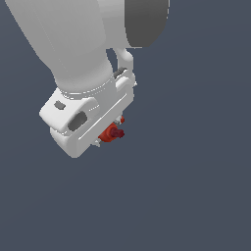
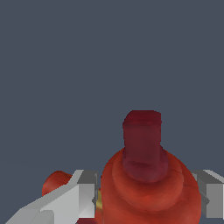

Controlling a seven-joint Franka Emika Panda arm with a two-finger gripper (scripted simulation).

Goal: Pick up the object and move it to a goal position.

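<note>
- Exterior view: the white Panda arm (image 1: 73, 44) comes down from the upper part of the picture, and its hand block hides most of the gripper (image 1: 109, 135) beneath it.
- The red drill-shaped toy (image 1: 112, 133) sits right under that hand block, on the side toward the exterior view's right, with its dark red nose tip (image 1: 119, 133) pointing out to that side.
- Behind the arm and the toy there is only a flat slate-blue field. It carries no edge, seam, shadow or horizon, so I cannot tell whether it is a bench, a floor or open background, nor whether the toy touches anything below it.
- Wrist view: the toy (image 2: 148, 192) fills the space between the two grey-white fingers (image 2: 83, 194), one on each side of its rounded red body.
- The fingers are wide apart, on either side of the toy's body.
- The nose tip (image 2: 142, 140) stands out from the body, toward the top of the picture.
- A thin yellowish patch (image 2: 99, 199) shows on the toy just beside one finger, and a small red lobe (image 2: 56, 183) of the toy shows beyond that same finger.
</note>
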